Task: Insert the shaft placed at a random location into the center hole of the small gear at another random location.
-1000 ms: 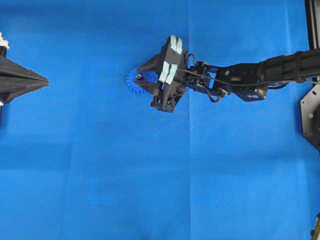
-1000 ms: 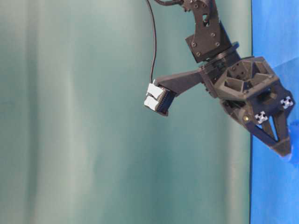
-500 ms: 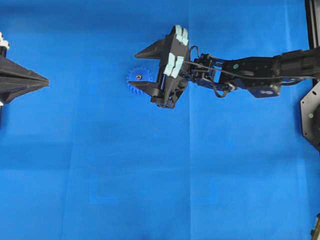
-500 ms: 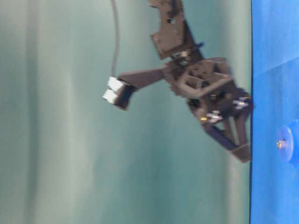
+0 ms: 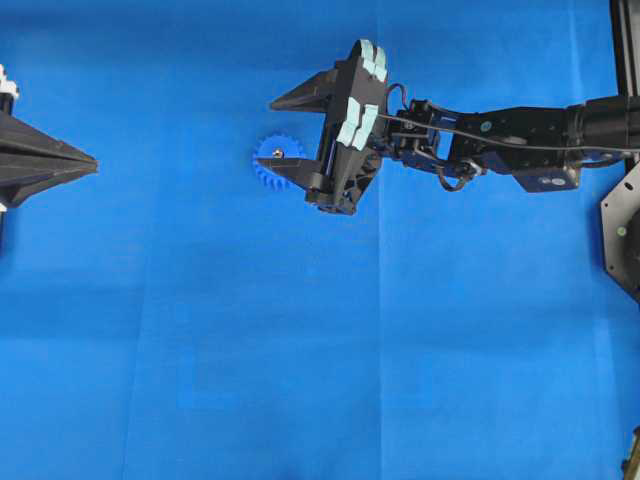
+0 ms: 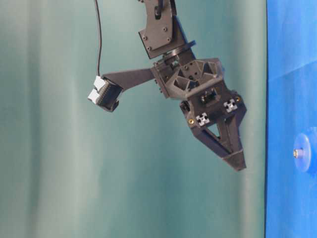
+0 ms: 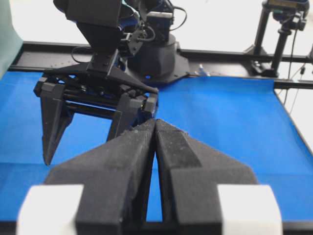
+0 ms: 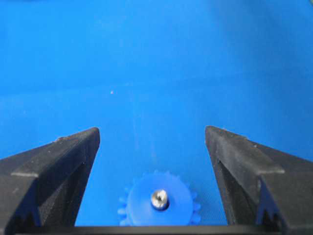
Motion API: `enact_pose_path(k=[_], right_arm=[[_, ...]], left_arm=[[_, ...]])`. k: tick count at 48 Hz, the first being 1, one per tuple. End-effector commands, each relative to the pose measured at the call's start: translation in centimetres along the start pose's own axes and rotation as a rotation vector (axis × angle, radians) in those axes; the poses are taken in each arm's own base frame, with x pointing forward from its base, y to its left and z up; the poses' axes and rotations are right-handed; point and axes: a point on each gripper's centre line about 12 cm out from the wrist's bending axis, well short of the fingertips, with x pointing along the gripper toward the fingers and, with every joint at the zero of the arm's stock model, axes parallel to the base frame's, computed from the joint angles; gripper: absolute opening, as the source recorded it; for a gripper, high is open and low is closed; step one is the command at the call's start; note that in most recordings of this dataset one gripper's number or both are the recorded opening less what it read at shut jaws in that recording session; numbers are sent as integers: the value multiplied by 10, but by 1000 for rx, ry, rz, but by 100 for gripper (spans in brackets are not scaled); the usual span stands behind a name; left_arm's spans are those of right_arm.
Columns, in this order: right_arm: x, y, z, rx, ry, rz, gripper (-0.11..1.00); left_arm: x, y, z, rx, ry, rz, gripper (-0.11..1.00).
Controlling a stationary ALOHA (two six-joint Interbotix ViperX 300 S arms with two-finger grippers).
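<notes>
The small blue gear (image 5: 272, 166) lies flat on the blue mat. The silvery shaft (image 5: 277, 153) stands upright in its hub, filling and hiding the center hole. Both also show in the right wrist view, gear (image 8: 146, 203) and shaft (image 8: 159, 198), and from table level, gear (image 6: 308, 152) and shaft (image 6: 297, 153). My right gripper (image 5: 266, 132) is open and empty, lifted clear of the mat (image 6: 237, 161), with its fingers (image 8: 63, 161) spread wide either side of the gear. My left gripper (image 5: 92, 160) is shut and empty at the far left (image 7: 155, 122).
The blue mat (image 5: 300, 350) covers the table. The right arm (image 5: 500, 145) reaches in from the right edge. A black frame and arm base (image 7: 156, 54) stand behind the mat in the left wrist view.
My right gripper has opened, let go of the shaft and lifted away from the gear. The shaft stays standing in the hub. The left arm has not moved.
</notes>
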Motion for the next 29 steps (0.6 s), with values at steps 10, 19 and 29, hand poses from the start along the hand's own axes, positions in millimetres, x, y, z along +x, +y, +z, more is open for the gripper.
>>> enact_pose_path(k=[10,19,29], right_arm=[[-31,6,15,2,-34,21,74],[-56,5,7,-2,-22,27,74],[-78,1,-4,6,-13,24,74]], left_arm=[[1,-1,4,1,-12,-2,0],[1,-1,4,1,-12,-2,0],[1,0,4,1,-11,-2,0]])
